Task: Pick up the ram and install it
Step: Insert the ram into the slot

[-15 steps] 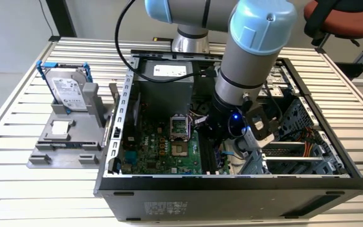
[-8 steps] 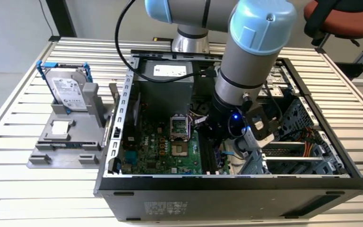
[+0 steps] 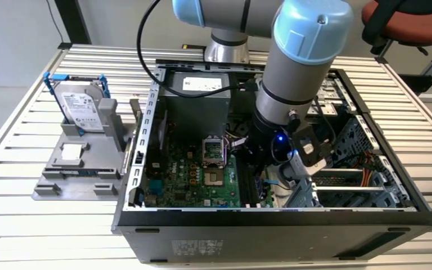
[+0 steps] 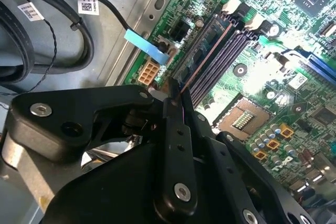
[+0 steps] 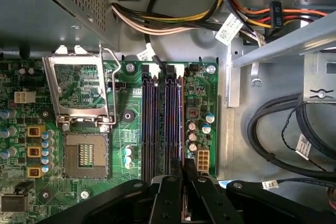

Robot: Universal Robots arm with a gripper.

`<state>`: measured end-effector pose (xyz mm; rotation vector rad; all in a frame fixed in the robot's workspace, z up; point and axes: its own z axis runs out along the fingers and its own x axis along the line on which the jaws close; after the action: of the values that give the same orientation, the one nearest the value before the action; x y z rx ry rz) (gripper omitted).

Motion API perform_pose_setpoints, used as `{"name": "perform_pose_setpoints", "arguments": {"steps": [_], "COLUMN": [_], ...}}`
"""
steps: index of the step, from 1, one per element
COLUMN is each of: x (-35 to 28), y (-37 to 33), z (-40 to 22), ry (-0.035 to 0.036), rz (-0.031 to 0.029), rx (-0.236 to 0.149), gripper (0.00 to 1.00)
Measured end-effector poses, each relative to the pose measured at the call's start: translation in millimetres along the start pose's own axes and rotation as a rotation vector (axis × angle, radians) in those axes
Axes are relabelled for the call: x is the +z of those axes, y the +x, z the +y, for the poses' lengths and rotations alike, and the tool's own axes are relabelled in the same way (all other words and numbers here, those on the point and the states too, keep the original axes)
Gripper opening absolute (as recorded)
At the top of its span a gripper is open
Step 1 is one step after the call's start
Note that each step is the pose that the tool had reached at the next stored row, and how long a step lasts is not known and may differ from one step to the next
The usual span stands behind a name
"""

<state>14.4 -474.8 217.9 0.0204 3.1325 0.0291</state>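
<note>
Between the hand's (image 4: 176,95) fingers, the ram (image 4: 207,51) stands edge-on.

Robotics lab: slatted aluminium bench (image 3: 21,140), opened computer case (image 3: 276,216).

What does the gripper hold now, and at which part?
The gripper is shut on the ram, a thin stick seen edge-on over the memory slots. It grips one end; the exact spot is hidden.

The arm (image 3: 295,79) is silver-grey tube with pale blue joint caps, a black cable (image 3: 144,50) looping beside it. Its pincer (image 4: 176,103) is matt black, blocky links studded with silver screws (image 4: 182,192).
</note>
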Motion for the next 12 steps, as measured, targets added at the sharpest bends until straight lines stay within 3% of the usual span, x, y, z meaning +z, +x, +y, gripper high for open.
{"name": "perform_pose_setpoints", "arguments": {"steps": [5, 12], "x": [0.0, 7.4], "y": [0.8, 0.9], "z": [-0.1, -0.3], "ry": [0.0008, 0.0013], "rz": [-0.0003, -0.0006], "rx": [0.025, 0.040], "gripper": [0.00, 0.00]}}
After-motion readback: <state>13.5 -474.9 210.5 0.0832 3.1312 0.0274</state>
